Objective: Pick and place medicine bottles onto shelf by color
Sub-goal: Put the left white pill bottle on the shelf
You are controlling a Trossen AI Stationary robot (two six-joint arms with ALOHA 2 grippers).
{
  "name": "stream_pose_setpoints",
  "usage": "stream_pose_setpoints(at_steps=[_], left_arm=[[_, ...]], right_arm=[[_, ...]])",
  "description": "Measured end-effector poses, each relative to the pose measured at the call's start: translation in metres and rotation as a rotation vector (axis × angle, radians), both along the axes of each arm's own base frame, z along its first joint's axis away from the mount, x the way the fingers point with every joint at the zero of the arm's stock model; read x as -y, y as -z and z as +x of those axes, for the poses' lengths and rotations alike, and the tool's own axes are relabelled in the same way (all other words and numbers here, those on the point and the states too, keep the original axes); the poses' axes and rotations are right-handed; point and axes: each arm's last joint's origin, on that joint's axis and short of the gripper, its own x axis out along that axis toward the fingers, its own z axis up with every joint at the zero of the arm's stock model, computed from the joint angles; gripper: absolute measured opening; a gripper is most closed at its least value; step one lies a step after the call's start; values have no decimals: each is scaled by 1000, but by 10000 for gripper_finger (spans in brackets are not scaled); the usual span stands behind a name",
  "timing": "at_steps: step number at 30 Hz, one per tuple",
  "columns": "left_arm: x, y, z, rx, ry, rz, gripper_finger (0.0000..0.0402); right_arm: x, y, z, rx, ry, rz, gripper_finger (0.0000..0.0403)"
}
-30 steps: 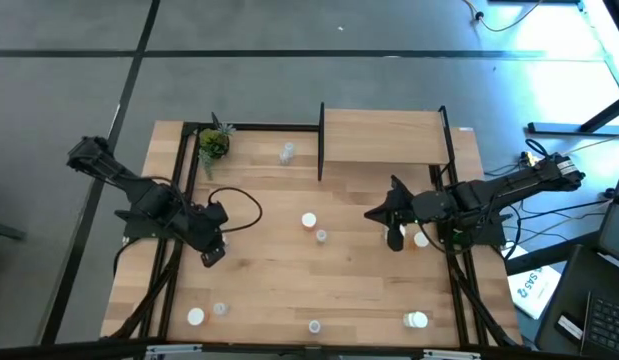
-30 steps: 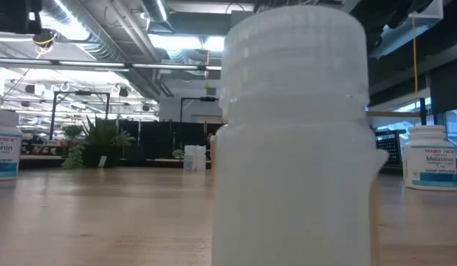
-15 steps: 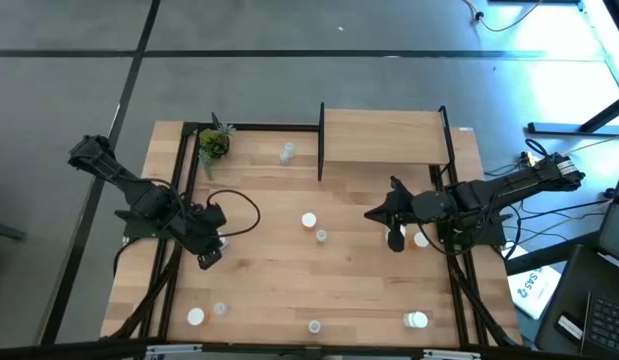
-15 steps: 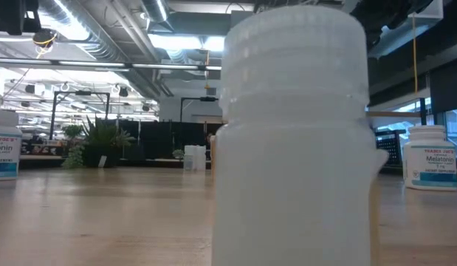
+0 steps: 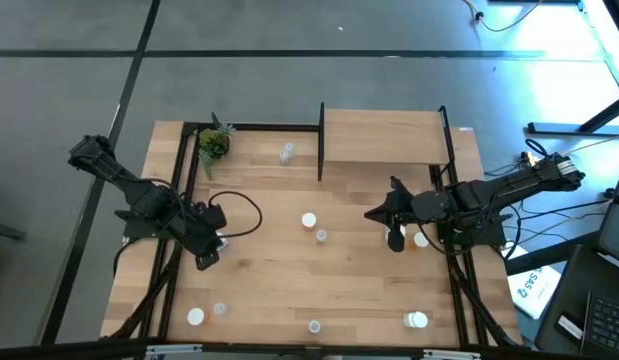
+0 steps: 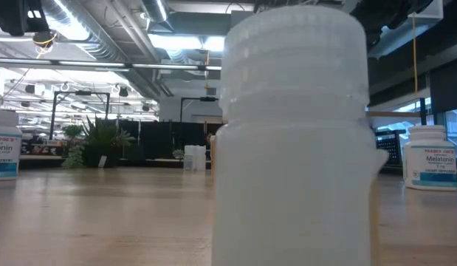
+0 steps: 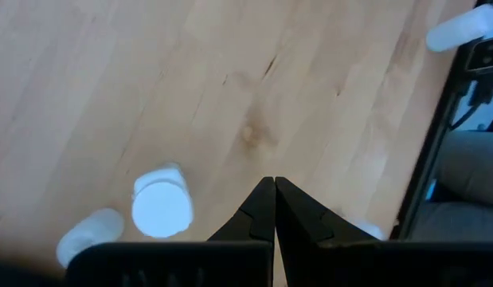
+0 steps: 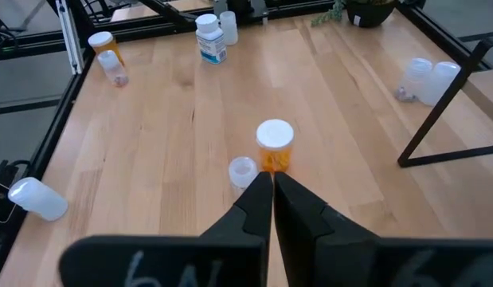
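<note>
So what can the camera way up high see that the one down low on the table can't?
Only the high view looks down on both arms, the left gripper and right gripper, each over the table, the empty shelf and the potted plant. Only the low view shows the room behind and the Melatonin label on a white bottle. Both show the wooden table and medicine bottles, like the front-edge one.

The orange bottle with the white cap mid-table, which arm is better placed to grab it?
Probably the right. The right gripper points at the white-capped orange pill bottle, fingers shut; the left gripper hangs over the left side, fingers also shut.
</note>
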Motion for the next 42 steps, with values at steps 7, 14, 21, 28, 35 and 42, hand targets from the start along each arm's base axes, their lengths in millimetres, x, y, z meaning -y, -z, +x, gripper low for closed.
stream_pose_setpoints(at_steps=[7,14,21,28,35,42], left_arm=[[-1,1,-2,-29,-71,-19,43],[-3,3,-6,-88,-59,-19,157],[-3,10,-1,-158,-128,-2,259],[-4,26,6,-241,-162,31,319],[-9,44,7,-314,-204,58,339],[-14,58,6,-340,-207,75,340]], right_arm=[[0,0,0,0,0,0,19],[0,0,0,0,-1,-2,19],[0,0,0,0,-1,-2,19],[0,0,0,-2,-1,-3,19],[0,0,0,-1,-1,-3,19],[0,0,0,-1,-1,-3,19]])
